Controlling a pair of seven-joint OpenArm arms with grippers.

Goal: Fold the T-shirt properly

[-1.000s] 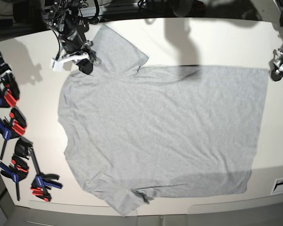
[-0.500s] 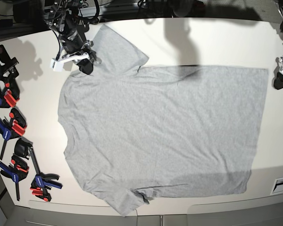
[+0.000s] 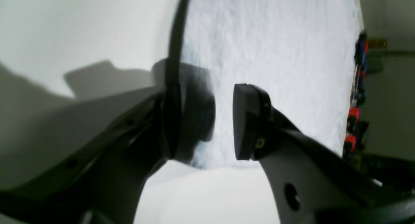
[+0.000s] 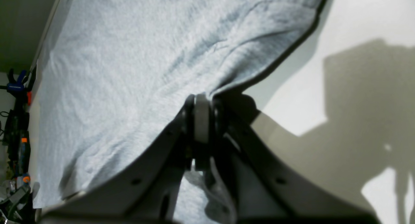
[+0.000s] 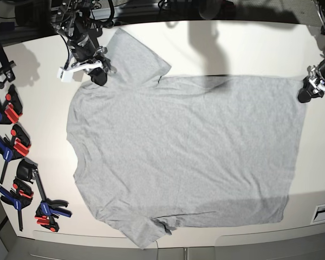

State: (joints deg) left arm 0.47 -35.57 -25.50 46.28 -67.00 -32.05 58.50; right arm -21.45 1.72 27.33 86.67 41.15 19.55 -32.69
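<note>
Base view: T-shirt lies spread flat on the table, plain side up, collar end toward the clamps lined along the edge. Right gripper sits at the shoulder beside the upper sleeve, jaws pinched tight on a fold of the cloth, confirmed in its wrist view. Left gripper stands at the hem corner, jaws parted, one finger over the fabric, the other at its edge.

Parted fingers low over grey T-shirt edge.
</note>
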